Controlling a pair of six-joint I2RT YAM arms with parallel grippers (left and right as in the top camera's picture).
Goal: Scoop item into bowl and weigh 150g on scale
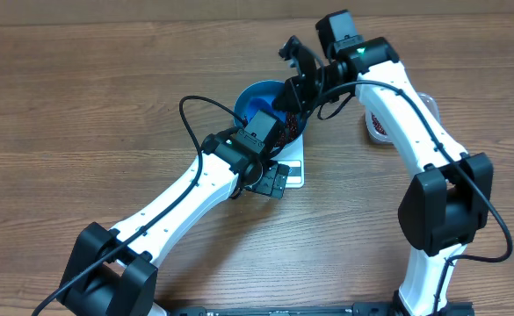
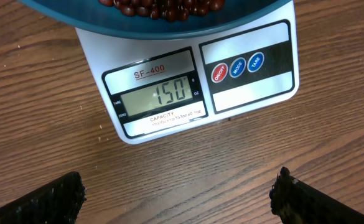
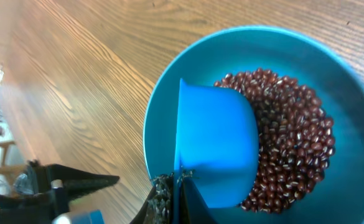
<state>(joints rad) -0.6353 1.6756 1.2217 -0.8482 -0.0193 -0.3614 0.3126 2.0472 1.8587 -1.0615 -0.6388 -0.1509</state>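
The blue bowl [image 1: 258, 92] stands on the white scale [image 1: 293, 160]. A heap of red-brown beans [image 3: 294, 143] lies in the bowl [image 3: 160, 130]. My right gripper [image 3: 177, 186] is shut on the handle of a small blue scoop [image 3: 216, 143], which hangs over the bowl's left side, above the beans. In the overhead view the right gripper [image 1: 296, 83] is at the bowl's far right rim. My left gripper [image 2: 178, 199] stands open and empty over bare wood in front of the scale [image 2: 250, 93], whose display reads 150. Beans [image 2: 163, 7] and the bowl's edge [image 2: 57, 9] show above it.
A clear plastic tub [image 1: 378, 123] sits right of the scale, partly hidden behind the right arm. The left gripper [image 1: 272, 180] hovers at the scale's front left corner. Part of the left arm [image 3: 63, 183] shows dark at the lower left of the right wrist view.
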